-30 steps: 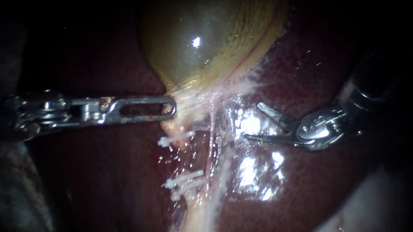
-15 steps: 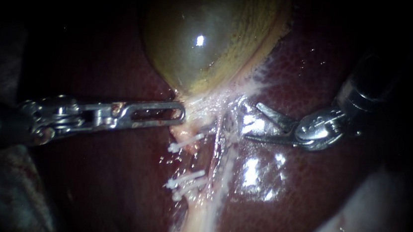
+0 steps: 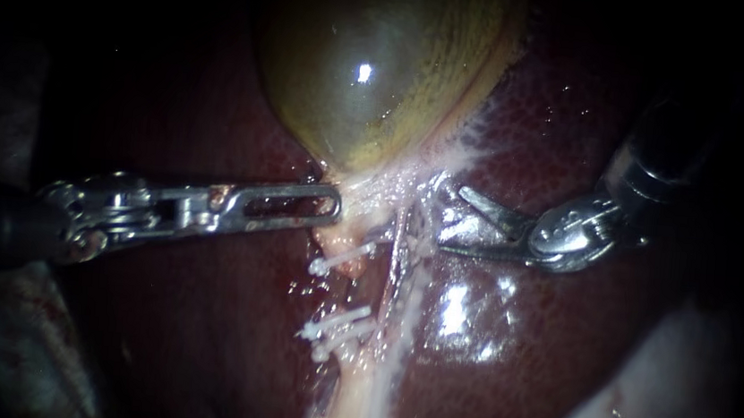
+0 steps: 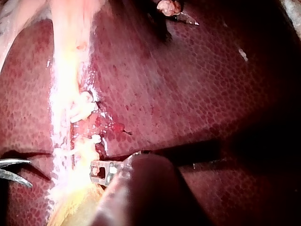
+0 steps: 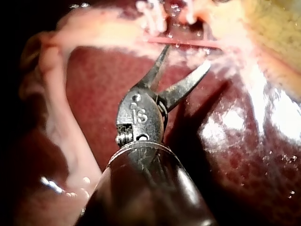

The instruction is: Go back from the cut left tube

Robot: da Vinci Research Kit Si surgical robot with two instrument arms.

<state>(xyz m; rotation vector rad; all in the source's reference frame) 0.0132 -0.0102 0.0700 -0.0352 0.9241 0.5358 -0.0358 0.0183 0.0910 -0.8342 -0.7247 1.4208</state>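
Two instruments flank the base of the gallbladder (image 3: 375,66), which lies on the liver (image 3: 539,358).

1. Cut left tube (image 3: 347,264): located directly below the gallbladder neck (image 3: 350,200), left of centre in the endoscope view. It is divided into two ends with a gap of dark liver between them. The upper end is short, pale orange, and carries one white upper clip (image 3: 339,256) set crosswise. The lower stump (image 3: 356,350) carries two white lower clips (image 3: 333,327) close together and continues downward as a pale stalk.

2. Right tube (image 3: 398,252): a thin reddish strand just beside the cut left tube, running intact from the gallbladder neck downward.

3. Left instrument (image 3: 336,204): shaft enters horizontally; its slotted jaws lie together, clamped on the gallbladder neck, just above the upper clip. The left wrist view shows its tip (image 4: 96,170) against yellow-white tissue.

4. Right instrument (image 3: 450,218): two curved blades, standing apart, gripping nothing. The tips point toward the right tube and lie close beside it on glistening pale membrane. In the right wrist view the blades (image 5: 187,55) are spread in a V, and the right tube (image 5: 188,43) crosses just ahead of the tips.
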